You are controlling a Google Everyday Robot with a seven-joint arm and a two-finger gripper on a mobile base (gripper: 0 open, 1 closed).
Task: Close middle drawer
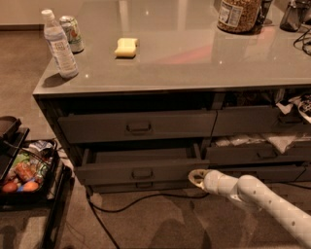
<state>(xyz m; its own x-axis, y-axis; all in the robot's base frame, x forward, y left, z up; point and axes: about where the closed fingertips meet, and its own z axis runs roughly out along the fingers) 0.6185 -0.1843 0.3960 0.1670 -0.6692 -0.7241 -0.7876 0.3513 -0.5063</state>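
The middle drawer (141, 170) is a wide dark grey drawer in the left column of the cabinet. It stands partly open, with a small central pull handle (142, 173) and a lighter inner rim showing above its front. My gripper (196, 177) is at the end of a white arm coming in from the lower right. It sits against the right end of the drawer's front, near the bottom edge. The top drawer (138, 126) above it is nearly shut. A slimmer bottom drawer (141, 185) shows just under the middle one.
On the grey countertop (194, 53) stand a water bottle (58, 44), a can (72, 33), a yellow sponge (126, 47) and a jar (238, 14). Right-hand drawers (257, 153) hang open with clutter. A black cart with snacks (22, 175) stands at the left. A cable (126, 202) lies on the floor.
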